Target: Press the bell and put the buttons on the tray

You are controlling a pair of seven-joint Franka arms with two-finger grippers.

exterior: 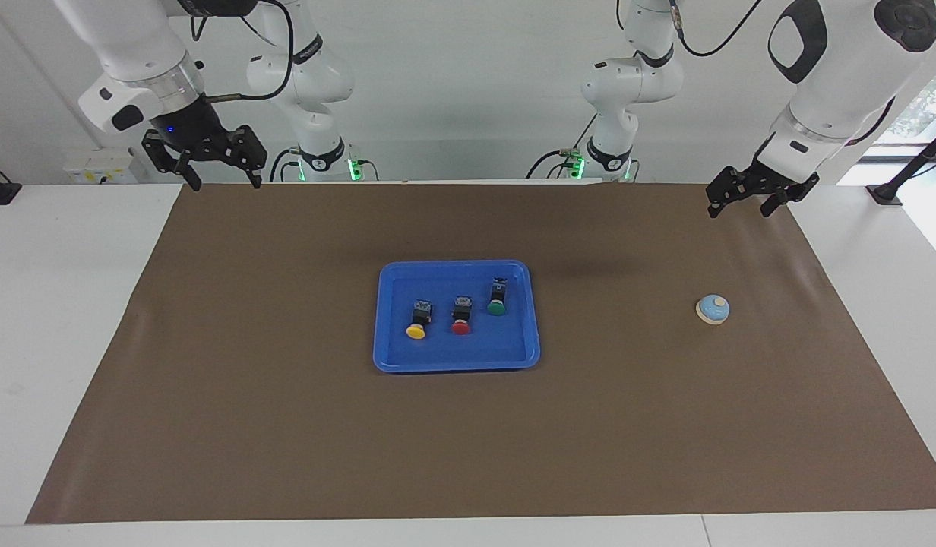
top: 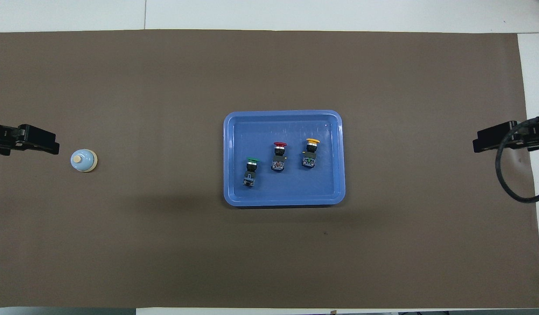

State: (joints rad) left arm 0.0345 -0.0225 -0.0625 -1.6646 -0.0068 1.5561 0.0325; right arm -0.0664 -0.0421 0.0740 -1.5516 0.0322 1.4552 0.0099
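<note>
The blue tray (exterior: 392,357) (top: 234,192) lies mid-table. In it lie the three buttons on their sides: yellow (exterior: 417,320) (top: 311,153), red (exterior: 461,315) (top: 278,156) and green (exterior: 498,297) (top: 250,172). The light-blue bell (exterior: 713,309) (top: 83,160) stands on the mat toward the left arm's end. My left gripper (exterior: 740,205) (top: 55,146) hangs open in the air over the mat's edge at that end, holding nothing. My right gripper (exterior: 223,182) (top: 475,146) hangs open and empty over the mat's edge at the right arm's end.
A brown mat (exterior: 286,425) (top: 164,245) covers most of the white table (exterior: 58,304). A black cable loop (top: 510,192) hangs by the right gripper. Both arm bases (exterior: 468,163) stand at the robots' edge.
</note>
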